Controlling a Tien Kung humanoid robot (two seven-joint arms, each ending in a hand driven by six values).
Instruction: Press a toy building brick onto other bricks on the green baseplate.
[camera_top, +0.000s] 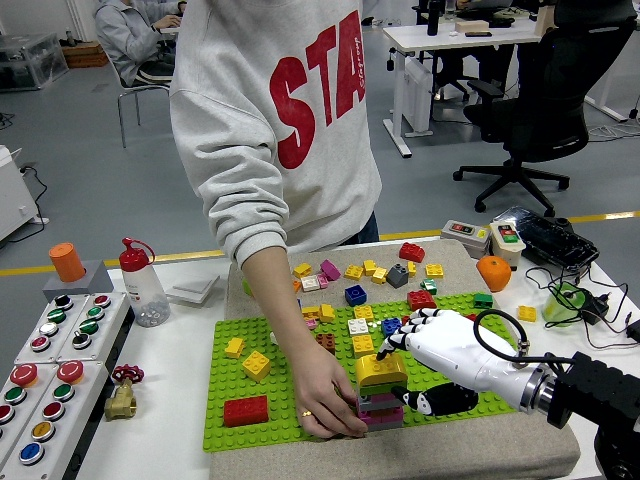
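Desk (180, 400): white, carrying a button panel (50, 370) at left, a bottle (142, 283), and a tan mat (400, 455) under the baseplate.
Person (270, 120): stands at the far side in a grey sweatshirt; one hand (325, 395) reaches down and steadies the base of the stack.
Baseplate (290, 405): green, lying on the mat, dotted with loose bricks, among them a red brick (245, 410) near its front left.
Right hand (440, 350): white, comes in from the right, fingers (400, 335) open by the yellow brick, not holding it.
Stack (380, 410): pink and grey bricks, upright near the baseplate's front edge.
Yellow brick (381, 370): sits on top of the stack.
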